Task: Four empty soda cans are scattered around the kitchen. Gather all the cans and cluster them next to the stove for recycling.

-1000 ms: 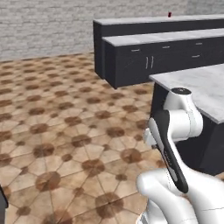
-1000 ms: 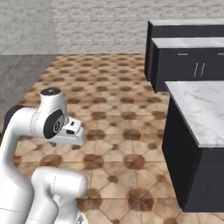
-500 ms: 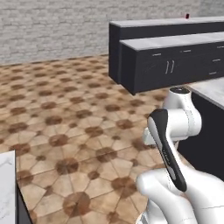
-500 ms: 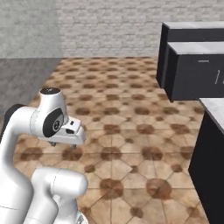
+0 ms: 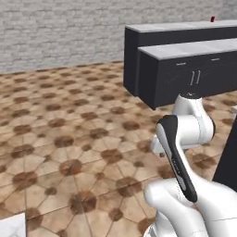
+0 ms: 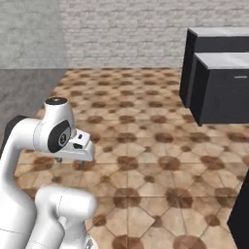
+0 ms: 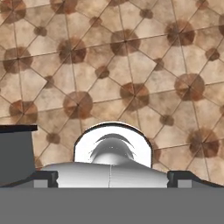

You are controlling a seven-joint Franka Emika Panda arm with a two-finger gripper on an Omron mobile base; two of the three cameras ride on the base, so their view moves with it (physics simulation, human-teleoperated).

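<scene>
One soda can (image 5: 213,19), a tiny red shape, stands on the far counter at the top right of the left base view; it is too small for detail. The stove is out of view. My arm is folded close to the base, with the hand (image 6: 79,147) held low over the brown tile floor (image 5: 69,134). In the hand view my gripper (image 7: 112,178) is open, its dark fingertips (image 7: 43,177) set wide apart with my own white base and floor tiles beyond them.
Dark cabinets with white counters (image 5: 185,74) run along the right, also seen as dark cabinets (image 6: 219,82) in the right base view. A dark island side (image 5: 229,162) stands close on my right. A white counter corner (image 5: 11,226) pokes in at lower left. A brick wall (image 5: 60,32) closes the back.
The whole scene has slid to the right in both base views, so the base has moved; the marble island top has left the pictures. The arm keeps its folded pose and the gripper stays open.
</scene>
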